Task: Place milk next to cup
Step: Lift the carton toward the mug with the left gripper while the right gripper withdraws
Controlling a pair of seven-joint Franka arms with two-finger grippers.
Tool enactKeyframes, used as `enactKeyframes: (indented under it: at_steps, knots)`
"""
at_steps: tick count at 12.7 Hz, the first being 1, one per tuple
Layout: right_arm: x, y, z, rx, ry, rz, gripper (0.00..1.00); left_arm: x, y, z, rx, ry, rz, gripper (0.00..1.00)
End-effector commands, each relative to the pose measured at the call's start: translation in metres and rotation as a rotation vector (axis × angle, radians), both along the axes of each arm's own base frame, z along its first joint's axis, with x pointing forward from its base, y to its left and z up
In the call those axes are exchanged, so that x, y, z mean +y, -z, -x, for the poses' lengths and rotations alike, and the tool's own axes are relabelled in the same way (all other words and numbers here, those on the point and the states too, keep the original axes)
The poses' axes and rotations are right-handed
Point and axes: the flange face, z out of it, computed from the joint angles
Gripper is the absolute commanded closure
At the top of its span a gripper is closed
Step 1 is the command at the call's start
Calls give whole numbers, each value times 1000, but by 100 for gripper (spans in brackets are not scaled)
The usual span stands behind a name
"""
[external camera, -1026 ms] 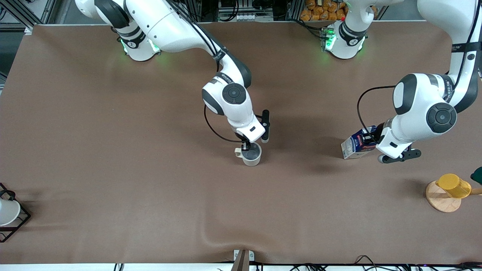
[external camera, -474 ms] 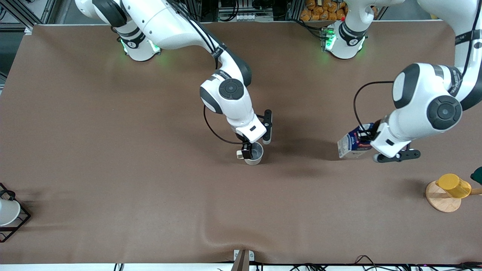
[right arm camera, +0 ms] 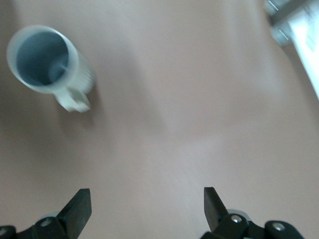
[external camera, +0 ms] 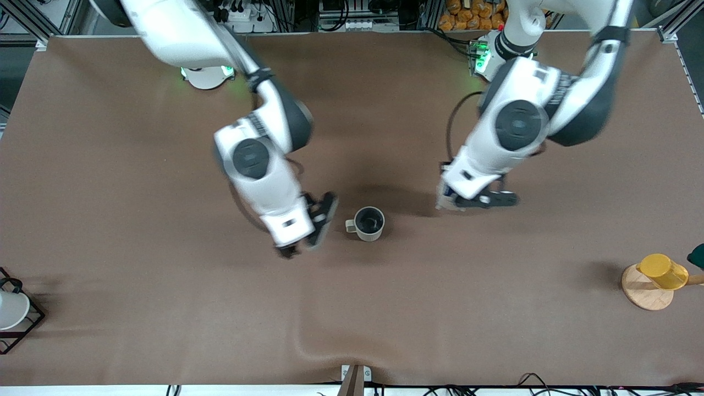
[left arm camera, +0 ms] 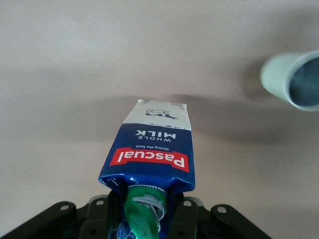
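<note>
The milk (left arm camera: 152, 149) is gripped by your left fingers (left arm camera: 99, 216) so it can land beside the cup (external camera: 368, 223) on the table (external camera: 165, 319), while your right gripper (right arm camera: 147, 204) hangs with spread, empty fingers.

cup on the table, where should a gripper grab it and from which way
Probably from straight above, fingers astride the cup wall at the rim: it stands upright with its mouth open upward. The small handle faces the right arm's end, where the open right gripper is closest.

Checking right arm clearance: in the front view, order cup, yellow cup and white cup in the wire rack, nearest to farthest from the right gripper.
From the right gripper:
1. cup, just beside it, mid-table.
2. white cup, at the right arm's end.
3. yellow cup, at the left arm's end.
</note>
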Motion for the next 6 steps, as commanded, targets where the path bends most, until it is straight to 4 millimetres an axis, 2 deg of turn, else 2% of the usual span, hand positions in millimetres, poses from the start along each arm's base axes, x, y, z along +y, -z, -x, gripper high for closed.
enactKeyframes:
  at_steps: [1,2,5,6]
  knots:
    - [-80,-20,-3,33,106,-16,0,-57,4,7,5,-13,11,68]
    - [-103,-28,-3,31,137,-15,0,-82,9,17,1,-30,-1,68]
    - [-162,-48,9,36,227,-8,0,-134,29,30,-3,-68,-17,68]
    - [-189,-51,12,39,264,-5,0,-150,37,34,-5,-77,-22,68]
